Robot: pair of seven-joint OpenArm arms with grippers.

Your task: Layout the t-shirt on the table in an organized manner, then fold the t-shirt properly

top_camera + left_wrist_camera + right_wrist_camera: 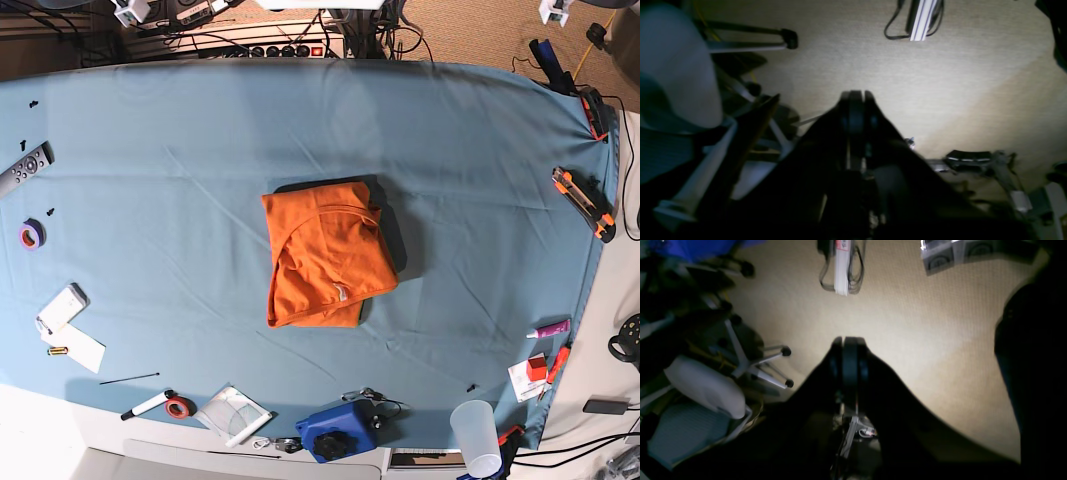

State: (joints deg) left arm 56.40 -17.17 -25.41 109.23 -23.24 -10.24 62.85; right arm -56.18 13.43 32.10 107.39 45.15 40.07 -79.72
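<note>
Left wrist view: the left gripper [856, 96] is seen with its jaws pressed together and nothing between them, above beige carpet [940, 83] with an office chair [676, 73] at one side. In the right wrist view the right gripper [849, 341] is likewise closed and empty, though the picture is dark and blurred; a chair base [750, 366] is seen nearby. In the base view, neither arm is seen. The t-shirt [325, 255] lies folded into a compact block at the middle of the table [150, 170], its white neck label [343, 292] showing.
</note>
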